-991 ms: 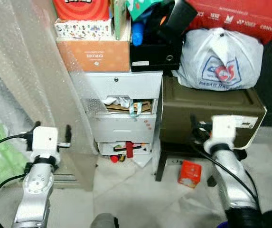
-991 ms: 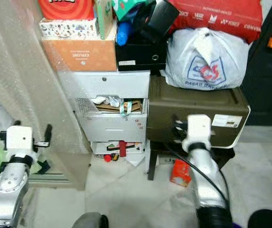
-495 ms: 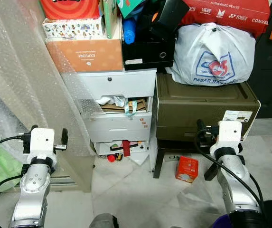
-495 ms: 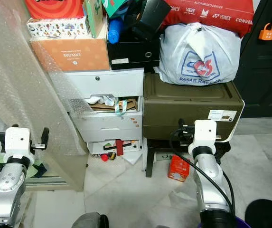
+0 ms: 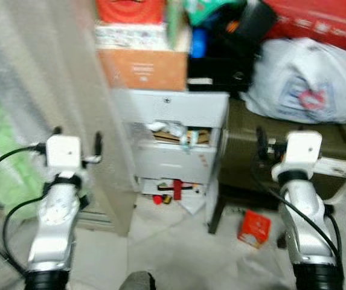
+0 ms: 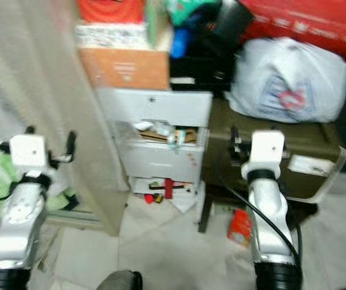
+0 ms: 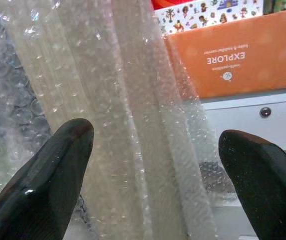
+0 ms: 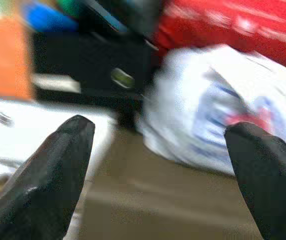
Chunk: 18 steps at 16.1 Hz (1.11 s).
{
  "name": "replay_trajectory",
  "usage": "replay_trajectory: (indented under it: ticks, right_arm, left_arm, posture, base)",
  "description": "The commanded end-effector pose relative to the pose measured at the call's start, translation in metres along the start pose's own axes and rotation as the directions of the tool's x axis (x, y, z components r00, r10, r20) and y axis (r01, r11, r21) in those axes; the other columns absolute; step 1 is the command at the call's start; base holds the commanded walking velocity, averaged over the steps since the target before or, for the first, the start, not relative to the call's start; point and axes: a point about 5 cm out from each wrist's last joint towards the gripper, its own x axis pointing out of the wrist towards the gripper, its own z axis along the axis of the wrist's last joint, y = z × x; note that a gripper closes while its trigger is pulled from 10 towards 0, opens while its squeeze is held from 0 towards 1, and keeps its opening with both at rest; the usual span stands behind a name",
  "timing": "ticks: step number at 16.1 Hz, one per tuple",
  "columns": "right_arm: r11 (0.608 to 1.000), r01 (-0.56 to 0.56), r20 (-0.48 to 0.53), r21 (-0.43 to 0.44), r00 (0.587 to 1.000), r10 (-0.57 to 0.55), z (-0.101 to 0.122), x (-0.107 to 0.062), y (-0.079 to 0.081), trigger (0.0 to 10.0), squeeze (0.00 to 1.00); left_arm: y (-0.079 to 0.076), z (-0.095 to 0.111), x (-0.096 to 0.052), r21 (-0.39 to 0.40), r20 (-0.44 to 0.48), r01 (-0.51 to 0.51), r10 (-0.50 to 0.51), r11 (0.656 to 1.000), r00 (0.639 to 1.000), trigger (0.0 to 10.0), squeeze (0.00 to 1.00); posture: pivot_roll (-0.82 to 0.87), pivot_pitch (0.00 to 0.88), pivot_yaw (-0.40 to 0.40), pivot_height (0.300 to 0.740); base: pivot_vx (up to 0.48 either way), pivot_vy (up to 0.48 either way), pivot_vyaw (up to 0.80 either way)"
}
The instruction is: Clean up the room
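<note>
Squaring up to the clutter before I reach for anything.

Both my tools are raised and empty: the left tool [image 7: 155,145] has its fingers spread wide facing the bubble wrap [image 7: 83,75] and an orange box [image 7: 237,55]; the right tool [image 8: 157,165] is spread just as wide, facing the white bag [image 8: 217,120] on the green chest [image 5: 281,151]. The likeliest first pick, I judge, is the small red box [image 5: 255,228] on the floor [image 5: 179,254] just by the chest's front leg, with more red bits at the foot of the white drawers [image 5: 179,151]. The head views are blurred, so I should settle my stance first, then lower the right tool over the box from above, clear of the leg.
</note>
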Motion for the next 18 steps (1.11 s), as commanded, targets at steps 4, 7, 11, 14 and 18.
replay_trajectory:
  ticks: [4, 7, 11, 14, 18]
  right_arm:
    - [1.0, -0.029, -0.011, 0.004, 1.0, 0.029, 0.006, -0.002, 0.007, 10.0, 0.0]
    - [0.999, -0.039, -0.017, 0.016, 0.999, 0.039, 0.009, 0.001, 0.011, 10.0, 0.0]
    - [0.997, -0.023, -0.049, 0.067, 0.998, 0.027, 0.008, 0.002, 0.013, 10.0, 0.0]
    - [0.998, -0.023, -0.05, 0.067, 0.998, 0.026, 0.009, 0.0, 0.014, 10.0, 0.0]
    - [0.997, -0.034, -0.052, 0.075, 0.998, 0.038, 0.01, 0.003, 0.017, 10.0, 0.0]
  left_arm:
    - [-0.008, 0.0, -0.001, -0.011, -0.02, 0.025, -0.025, 1.0, 0.999, 10.0, 0.0]
    - [-0.011, 0.001, -0.003, -0.033, -0.018, 0.022, -0.023, 0.999, 1.0, 10.0, 0.0]
    - [-0.025, 0.001, -0.006, -0.081, -0.024, 0.106, -0.108, 0.991, 0.994, 10.0, 0.0]
    - [-0.029, 0.004, -0.005, -0.096, -0.004, 0.146, -0.147, 0.985, 0.989, 10.0, 0.0]
    - [-0.033, 0.006, -0.004, -0.114, 0.0, 0.167, -0.168, 0.979, 0.986, 10.0, 0.0]
  posture:
    - [-0.06, 0.0, 0.031, 0.74]
    - [-0.04, 0.0, 0.012, 0.74]
    - [-0.04, 0.0, 0.011, 0.74]
    - [-0.06, 0.0, 0.02, 0.74]
    - [-0.06, 0.0, 0.016, 0.74]
  base:
    - [0.0, 0.0, 0.8]
    - [0.0, 0.0, 0.41]
    - [0.0, 0.0, -0.33]
    - [0.0, 0.0, -0.8]
    - [0.0, 0.0, -0.8]
